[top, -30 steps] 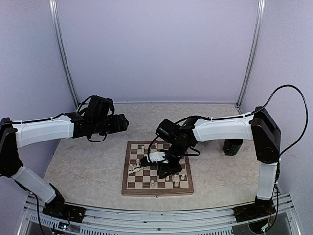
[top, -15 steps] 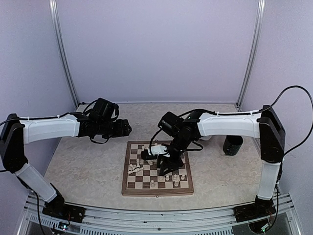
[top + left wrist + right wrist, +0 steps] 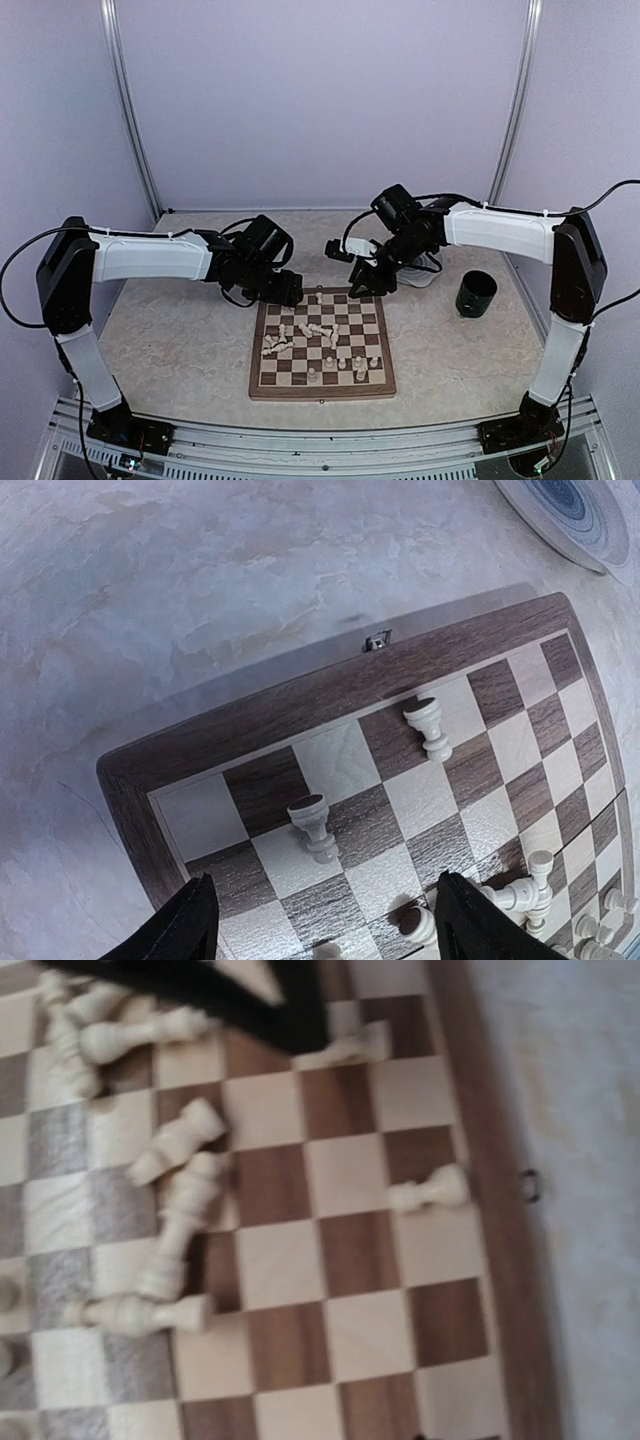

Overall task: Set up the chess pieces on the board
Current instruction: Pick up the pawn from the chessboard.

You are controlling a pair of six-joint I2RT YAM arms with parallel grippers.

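The board [image 3: 322, 382] lies at the table's near middle. Several pale chess pieces [image 3: 318, 330] are on it: a heap lying toppled in the middle, a few upright along the near rows. My left gripper [image 3: 290, 293] hovers over the board's far left corner, open and empty. In the left wrist view its fingers [image 3: 190, 925] frame the corner squares and two toppled pieces [image 3: 313, 826] [image 3: 427, 727]. My right gripper [image 3: 368, 283] hangs above the board's far edge, its fingers apart, nothing seen in them. The right wrist view is blurred, shows toppled pieces [image 3: 175, 1210] and no fingers.
A round grey-ringed plate [image 3: 428, 276] lies behind the right arm; it also shows in the left wrist view [image 3: 580, 515]. A dark cup [image 3: 476, 293] stands to the right of the board. The left arm's black end [image 3: 200, 990] crosses the top of the right wrist view.
My right gripper has risen from the middle of the board and drawn back to its far edge. My left gripper has swung right and down to the board's far left corner.
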